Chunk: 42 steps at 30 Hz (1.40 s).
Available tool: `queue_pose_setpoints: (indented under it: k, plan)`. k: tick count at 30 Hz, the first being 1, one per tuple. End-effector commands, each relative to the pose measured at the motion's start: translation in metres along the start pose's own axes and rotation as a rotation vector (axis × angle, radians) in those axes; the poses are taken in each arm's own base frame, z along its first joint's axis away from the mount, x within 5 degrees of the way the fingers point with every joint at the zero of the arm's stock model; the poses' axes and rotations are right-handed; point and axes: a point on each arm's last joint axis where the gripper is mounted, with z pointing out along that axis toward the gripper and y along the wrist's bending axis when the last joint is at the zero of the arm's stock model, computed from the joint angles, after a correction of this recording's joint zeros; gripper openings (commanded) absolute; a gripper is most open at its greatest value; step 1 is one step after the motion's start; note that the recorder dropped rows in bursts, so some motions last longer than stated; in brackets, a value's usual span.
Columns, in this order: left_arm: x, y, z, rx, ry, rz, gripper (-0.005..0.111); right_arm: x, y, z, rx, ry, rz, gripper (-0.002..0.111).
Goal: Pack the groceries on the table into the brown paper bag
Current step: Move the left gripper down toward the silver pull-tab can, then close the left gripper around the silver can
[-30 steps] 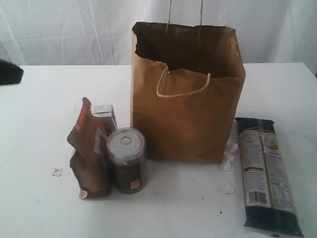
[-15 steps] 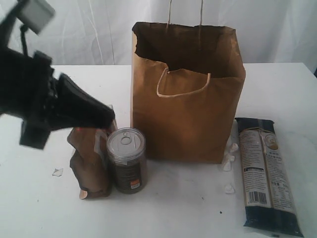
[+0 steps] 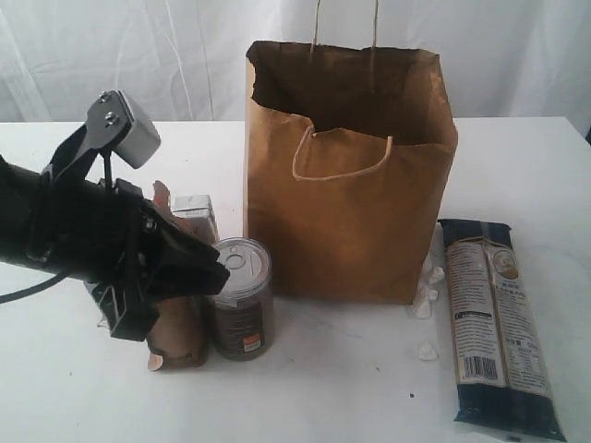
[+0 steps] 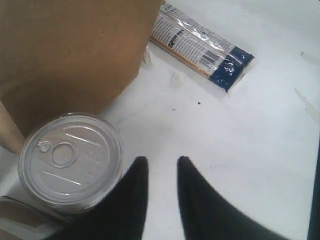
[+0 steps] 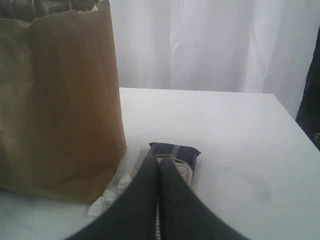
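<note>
Your left gripper (image 4: 160, 161) hangs just beside the small tin can (image 4: 70, 162), fingers slightly apart and empty, likely staged to grab it since it stands upright by the brown paper bag (image 3: 351, 212); right gripper (image 5: 160, 162) is pressed shut, facing the long dark pasta packet (image 5: 174, 152).

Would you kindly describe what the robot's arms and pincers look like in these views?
The left arm is bulky and matte black, carrying a pale grey box on top, with a thin black cable beneath. The left pincer has two smooth black fingers tapering to rounded tips. The right pincer shows the same dark, tapered shape.
</note>
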Motion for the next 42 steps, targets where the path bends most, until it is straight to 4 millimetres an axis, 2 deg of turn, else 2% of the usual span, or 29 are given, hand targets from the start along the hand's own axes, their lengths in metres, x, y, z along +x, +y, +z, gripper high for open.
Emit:
queue_pose_setpoints:
  k: [1,2,3,9,17,25,30,42]
  plan:
    - [0.001,-0.004,0.001,0.038,0.017,0.014,0.079,0.0,0.0,0.0,0.006,-0.012,0.006,0.0]
    - [0.001,-0.004,0.001,0.038,0.016,0.023,0.088,0.0,0.0,0.0,0.006,-0.012,0.006,0.0]
    - [0.001,-0.004,0.001,0.038,0.017,0.056,0.092,0.0,0.0,0.0,0.006,-0.012,0.006,0.0]
    - [0.004,0.003,0.01,0.025,0.016,0.285,0.093,-0.001,0.0,0.0,0.007,-0.014,0.006,0.0]
    - [0.014,0.029,0.038,-0.056,0.038,0.329,0.093,0.0,0.0,0.0,0.006,-0.012,0.006,0.0]
    - [0.022,0.051,0.065,-0.079,0.086,0.27,0.093,0.0,0.0,0.0,0.006,-0.012,0.006,0.0]
    - [0.03,0.056,0.074,-0.075,0.117,0.25,0.093,0.0,0.0,0.0,0.006,-0.012,0.006,0.0]
    - [0.011,0.044,0.053,-0.089,0.044,0.3,0.093,0.0,0.0,0.0,0.007,-0.013,0.006,0.0]
